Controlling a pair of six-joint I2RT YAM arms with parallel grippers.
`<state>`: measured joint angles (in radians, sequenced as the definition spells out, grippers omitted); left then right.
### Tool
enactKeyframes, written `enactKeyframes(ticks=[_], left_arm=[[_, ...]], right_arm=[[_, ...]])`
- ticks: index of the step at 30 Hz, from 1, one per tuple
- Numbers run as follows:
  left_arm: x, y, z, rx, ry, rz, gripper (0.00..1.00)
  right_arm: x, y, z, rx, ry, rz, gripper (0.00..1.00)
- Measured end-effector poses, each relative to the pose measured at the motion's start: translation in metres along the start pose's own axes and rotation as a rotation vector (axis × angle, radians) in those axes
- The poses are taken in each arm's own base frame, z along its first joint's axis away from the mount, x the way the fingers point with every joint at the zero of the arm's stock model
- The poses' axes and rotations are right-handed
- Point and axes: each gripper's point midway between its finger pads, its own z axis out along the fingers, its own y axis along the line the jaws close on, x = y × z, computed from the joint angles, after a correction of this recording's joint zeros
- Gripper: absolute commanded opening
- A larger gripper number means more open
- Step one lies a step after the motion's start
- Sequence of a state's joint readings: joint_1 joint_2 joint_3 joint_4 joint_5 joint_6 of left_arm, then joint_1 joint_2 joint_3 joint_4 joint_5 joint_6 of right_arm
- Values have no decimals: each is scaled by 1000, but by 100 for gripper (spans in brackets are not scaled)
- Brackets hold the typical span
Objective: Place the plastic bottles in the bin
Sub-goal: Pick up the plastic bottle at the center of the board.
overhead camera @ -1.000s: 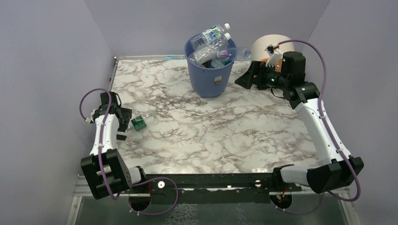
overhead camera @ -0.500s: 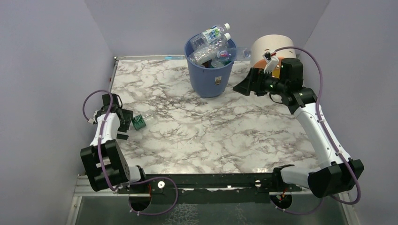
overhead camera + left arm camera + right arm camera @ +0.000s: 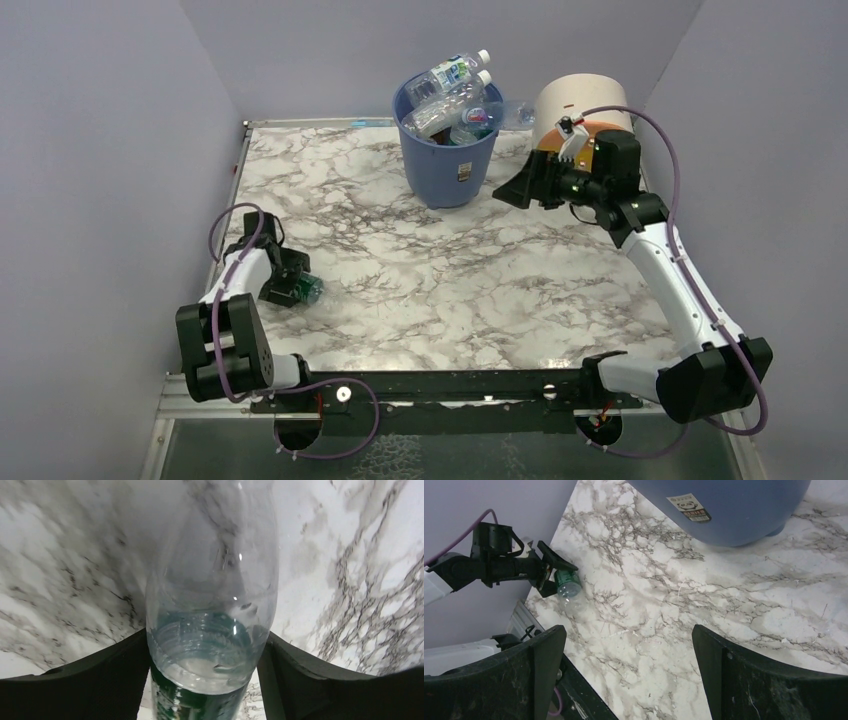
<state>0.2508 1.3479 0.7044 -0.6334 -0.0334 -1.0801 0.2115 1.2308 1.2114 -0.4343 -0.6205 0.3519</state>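
Top external view, lower left: the left gripper (image 3: 297, 288) sits low on the table (image 3: 450, 270), its fingers closing on both sides of a lone bottle (image 3: 312, 291) lying there. For a clean lift, I judge the squeeze should be firm but gentle, since thin clear plastic may buckle or slip. Upper centre, the bin (image 3: 435, 170) is heaped with bottles (image 3: 452, 72), so release well above the pile. At right, the right gripper (image 3: 512, 190) hangs wide open and empty.
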Motion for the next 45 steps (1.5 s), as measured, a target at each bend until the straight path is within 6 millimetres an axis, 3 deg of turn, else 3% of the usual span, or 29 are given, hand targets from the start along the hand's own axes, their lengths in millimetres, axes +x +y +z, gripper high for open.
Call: enactKeyframes(ticks=[5,12,20,27,33,38,45], left_arm=[[22,-11,-2,25,19,83,66],[46,-22,-6,64,37,166,46],[71,-46,-21,159,57,265,46],[104,-88,-49,325,94,414,44],[132,-115,-77,502,150,481,44],[147,-130,-98,605,191,476,45],[161,-134,-108,629,302,371,46]], right_arm=[[17,-4,4,-1,29,28,99],[25,5,0,-21,30,18,98],[40,8,1,-33,59,28,98],[43,17,3,-54,70,32,97],[52,36,10,-110,93,21,97],[72,52,17,-156,139,9,97],[118,76,33,-210,211,-40,97]])
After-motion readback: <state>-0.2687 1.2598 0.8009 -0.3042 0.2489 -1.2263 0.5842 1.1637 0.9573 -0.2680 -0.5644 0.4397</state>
